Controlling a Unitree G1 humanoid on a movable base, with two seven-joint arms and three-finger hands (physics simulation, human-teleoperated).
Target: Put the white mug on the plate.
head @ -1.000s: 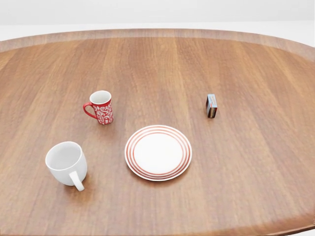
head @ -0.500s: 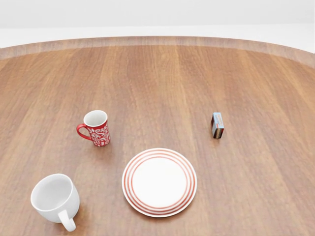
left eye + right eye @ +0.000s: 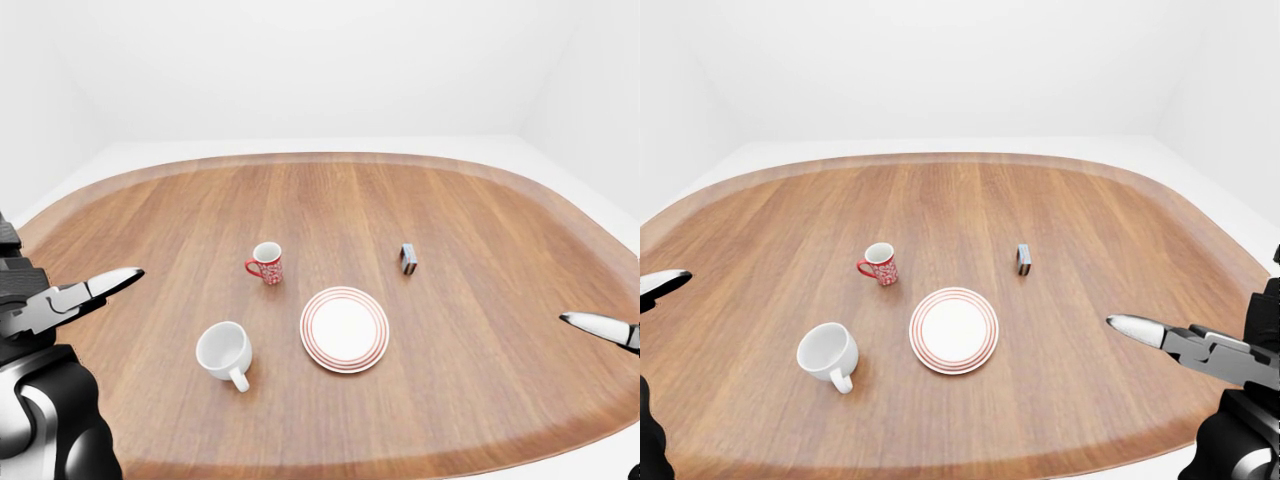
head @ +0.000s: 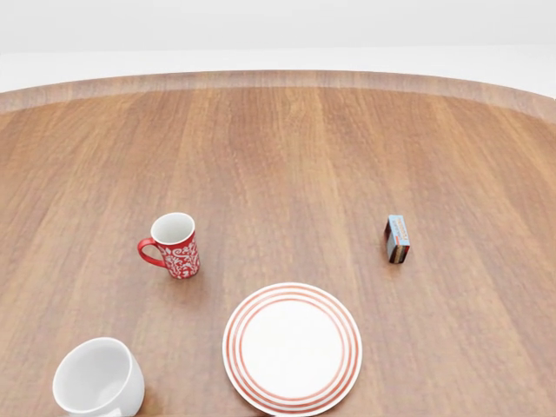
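White walls and a pale floor surround a broad oval wooden table (image 3: 440, 200) that fills most of each view. On it, the white mug (image 3: 224, 352) stands upright at the lower left of centre in the left-eye view, its handle pointing toward the bottom right of the frame. The plate (image 3: 345, 329), white with red rings, lies just to the right of it, close but not touching, and nothing rests on it.

Judging from this layout, the task has not begun in any practical sense: the mug is untouched and the plate is bare. Reaching, grasping, lifting and setting down all remain.

The left hand (image 3: 75, 298) enters at the left edge of the left-eye view, fingers extended and spread, holding nothing, well apart from the mug. The right hand (image 3: 1185, 342) shows at the lower right of the right-eye view, fingers likewise stretched out and empty, well away from the plate.

A red patterned mug (image 3: 267, 263) stands above the white mug and upper left of the plate, near enough that a careless approach from the top of the frame could brush it. A small box (image 3: 408, 258) stands on edge to the upper right of the plate, clear of the short path between mug and plate.
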